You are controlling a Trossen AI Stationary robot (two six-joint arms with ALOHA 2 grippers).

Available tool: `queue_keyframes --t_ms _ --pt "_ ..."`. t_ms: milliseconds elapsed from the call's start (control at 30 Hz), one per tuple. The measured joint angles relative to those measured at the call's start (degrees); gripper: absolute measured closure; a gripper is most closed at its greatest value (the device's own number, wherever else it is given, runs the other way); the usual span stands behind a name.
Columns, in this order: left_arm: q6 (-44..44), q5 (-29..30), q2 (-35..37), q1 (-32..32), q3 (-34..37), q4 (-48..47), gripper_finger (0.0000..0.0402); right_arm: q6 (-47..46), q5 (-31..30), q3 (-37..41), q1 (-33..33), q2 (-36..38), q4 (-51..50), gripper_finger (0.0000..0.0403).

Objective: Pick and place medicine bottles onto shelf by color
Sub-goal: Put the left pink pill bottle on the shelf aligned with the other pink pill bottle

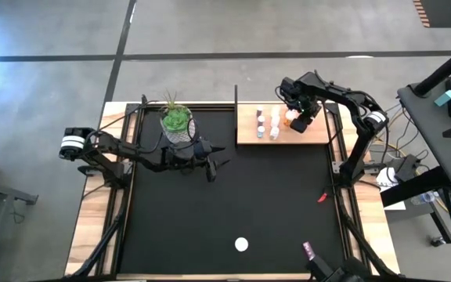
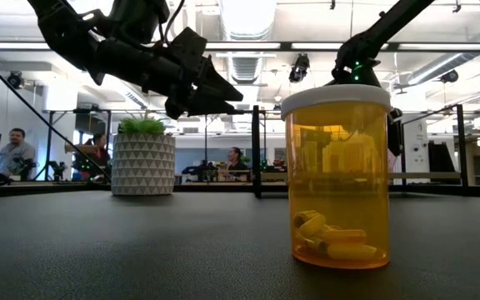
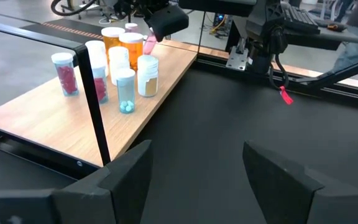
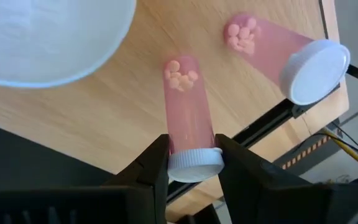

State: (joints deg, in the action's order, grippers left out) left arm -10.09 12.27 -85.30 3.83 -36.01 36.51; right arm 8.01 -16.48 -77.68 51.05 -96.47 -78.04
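The light-wood shelf (image 1: 284, 125) lies at the table's far right and carries several small white-capped bottles (image 3: 125, 90), some with pink, orange or teal contents. My right gripper (image 1: 298, 119) points down over the shelf's right part, shut on a pink bottle (image 4: 184, 106). A second pink bottle (image 4: 284, 50) stands beside it. My left gripper (image 3: 197, 174) hovers open over the black mat, left of the shelf, touching nothing. An orange bottle (image 2: 336, 175) stands upright on the mat near the front edge. My right gripper pinches the pink bottle's white cap (image 4: 194, 163) between its two fingers, one on each side. The fingers come steeply from above. The bottle hangs slightly tilted below them, pill-filled bottom (image 4: 180, 74) toward the shelf board; whether it touches the board I cannot tell.
A white pot with a green plant (image 1: 177, 121) stands at the far left of the mat, beside my left arm. Thin black posts (image 3: 95, 102) rise at the shelf's ends. A small red item (image 1: 322, 196) lies on the mat's right side, another small item (image 1: 308, 251) near the front edge.
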Motion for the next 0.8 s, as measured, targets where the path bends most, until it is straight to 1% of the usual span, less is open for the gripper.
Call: queue_keyframes --t_ms 433,800 --pt "0.0 0.0 0.0 0.0 0.0 0.0 0.0168 0.6 0.0 -0.2 0.0 -0.2 -4.4 0.0298" --pt "0.0 0.0 0.0 0.0 0.0 0.4 0.0168 0.5 0.0 0.7 0.0 -0.2 -3.7 0.0298"
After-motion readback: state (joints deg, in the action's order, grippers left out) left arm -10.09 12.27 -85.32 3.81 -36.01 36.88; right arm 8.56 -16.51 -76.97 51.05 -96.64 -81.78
